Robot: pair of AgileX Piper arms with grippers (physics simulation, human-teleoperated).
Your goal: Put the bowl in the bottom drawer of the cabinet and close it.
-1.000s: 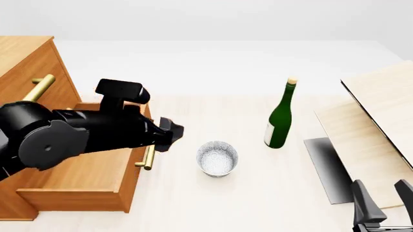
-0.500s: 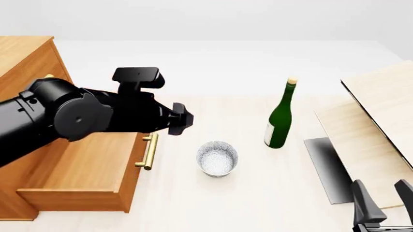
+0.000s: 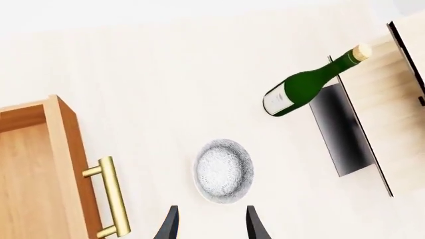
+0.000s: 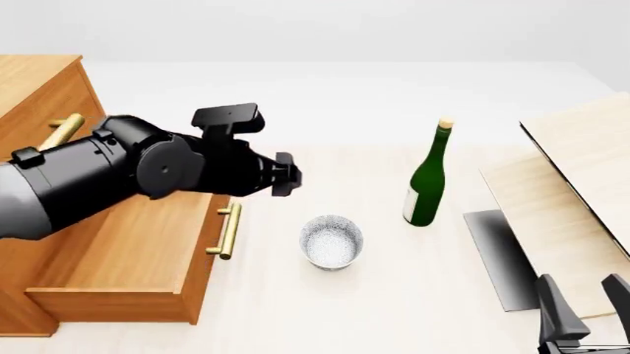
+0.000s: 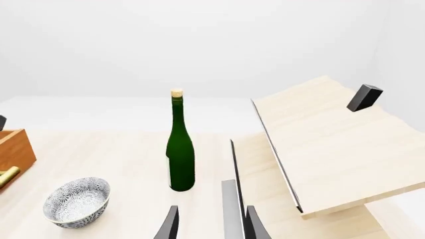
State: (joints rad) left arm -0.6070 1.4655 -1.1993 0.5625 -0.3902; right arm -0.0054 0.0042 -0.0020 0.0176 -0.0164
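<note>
Swinging away from the pulled-out drawer (image 4: 147, 251), the left gripper (image 4: 285, 175) now hovers above the bowl (image 4: 332, 241) with fingers spread and empty, so the pick-up looks next. Speckled white-grey, the bowl sits upright on the table (image 4: 325, 317) beside the drawer's handle (image 4: 229, 231).
</note>
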